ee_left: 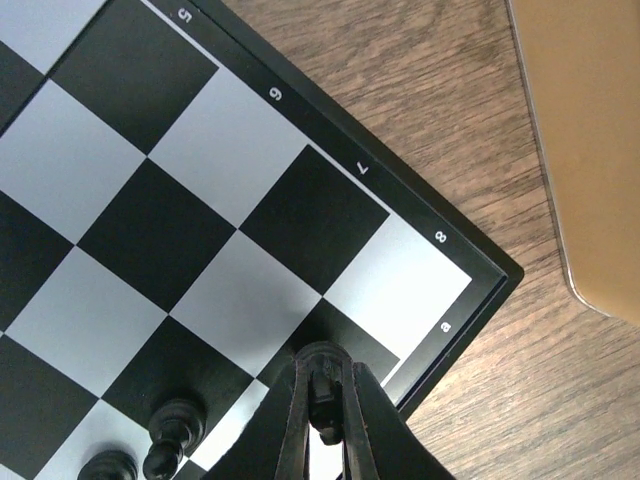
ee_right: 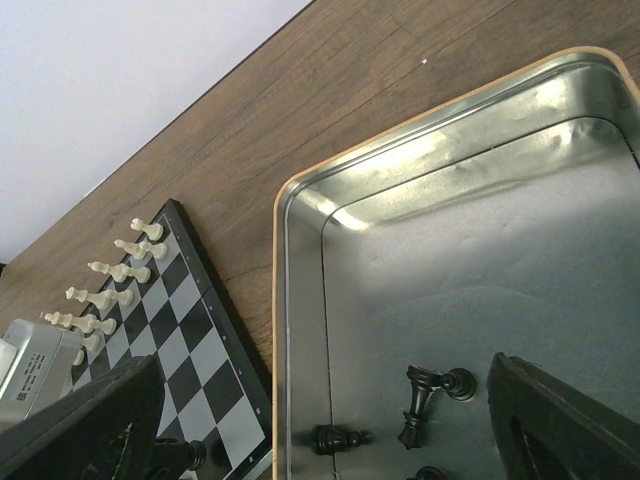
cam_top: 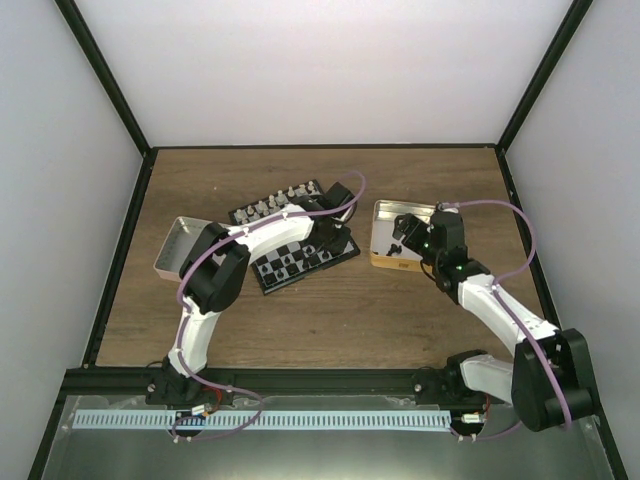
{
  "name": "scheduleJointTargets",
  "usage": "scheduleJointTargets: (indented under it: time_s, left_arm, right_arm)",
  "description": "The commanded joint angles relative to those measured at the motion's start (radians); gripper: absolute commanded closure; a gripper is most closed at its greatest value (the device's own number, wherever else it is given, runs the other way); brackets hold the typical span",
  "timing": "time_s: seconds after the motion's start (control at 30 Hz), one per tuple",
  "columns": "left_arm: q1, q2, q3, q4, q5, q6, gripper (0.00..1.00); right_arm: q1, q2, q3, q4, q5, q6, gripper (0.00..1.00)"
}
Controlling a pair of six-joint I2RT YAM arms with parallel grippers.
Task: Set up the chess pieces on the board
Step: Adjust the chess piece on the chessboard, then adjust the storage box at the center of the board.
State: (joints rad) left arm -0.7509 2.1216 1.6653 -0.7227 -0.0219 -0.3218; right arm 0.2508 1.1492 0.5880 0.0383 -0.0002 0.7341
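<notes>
Brown wood-grain table, pale walls on three sides.

Left gripper point(ee_left: 322, 415): jaws narrow, pinched on a small dark thing, by its look a black chess piece point(ee_left: 322, 398). It sits over the dark square next to the chessboard's point(ee_left: 200, 160) right corner, by the rim marks 8 and a. Cannot tell whether the piece's foot touches the square. Just beside the fingers stand two black pawns point(ee_left: 175, 425). Past the corner is bare wood, then the tan-sided tin point(ee_right: 300, 300). Right gripper point(cam_top: 405, 240) hangs over that tin, jaws wide, holding nothing.

Risks, as I judge them:
- A release from too high or off-centre could tip the piece or leave it across a square's line.
- Opening fingers or a sideways pull-out could knock the two pawns close by.
- The left arm arches over the board; a low sweep could topple the white rows.
- In the tin, loose black pieces point(ee_right: 435, 383) lie flat, so a wide grab may skid them.

Count:
- One board.
- Two tins: tan right, grey tin point(cam_top: 170, 255) left.
- Two arms.
- Three, perhaps four, black pieces in the tan tin.
- White pieces point(ee_right: 120, 270) in two rows at the far edge, too small to number.
</notes>
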Motion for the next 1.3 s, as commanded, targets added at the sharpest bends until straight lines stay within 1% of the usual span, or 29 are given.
scheduleJointTargets:
  time_s: [0.0, 0.13, 0.33, 0.53, 0.8, 0.93, 1.03, 1.1, 1.27]
  left_arm:
    - [-0.003, 0.004, -0.003, -0.03, 0.015, 0.024, 0.91]
    - [-0.006, 0.01, -0.003, -0.034, 0.026, 0.027, 0.91]
    - [-0.006, 0.012, 0.001, -0.032, 0.037, 0.03, 0.88]
    - [-0.007, 0.019, 0.019, -0.04, 0.047, 0.036, 0.82]
    - [-0.006, -0.003, 0.066, -0.045, 0.035, 0.029, 0.7]
    - [-0.005, -0.056, 0.091, -0.014, 0.017, 0.022, 0.64]
    - [-0.005, -0.12, 0.074, 0.027, -0.021, 0.009, 0.62]
    - [-0.004, -0.178, 0.032, 0.064, -0.048, 0.001, 0.6]
    - [0.005, -0.358, -0.145, 0.166, -0.128, -0.011, 0.55]
  right_arm:
    - [-0.002, 0.012, 0.007, 0.021, -0.005, 0.007, 0.1]
    - [-0.002, 0.016, 0.009, 0.02, -0.009, 0.01, 0.1]
    - [-0.002, 0.016, 0.011, 0.015, -0.009, 0.01, 0.1]
    - [-0.003, 0.019, 0.014, 0.01, -0.01, 0.01, 0.1]
    - [-0.003, 0.04, 0.042, -0.009, -0.019, 0.013, 0.1]
    - [-0.002, 0.094, 0.102, -0.052, -0.015, 0.017, 0.1]
    - [-0.002, 0.172, 0.174, -0.093, -0.001, 0.017, 0.11]
    - [-0.003, 0.235, 0.237, -0.133, 0.023, 0.027, 0.11]
    - [-0.006, 0.395, 0.413, -0.21, 0.084, 0.084, 0.1]
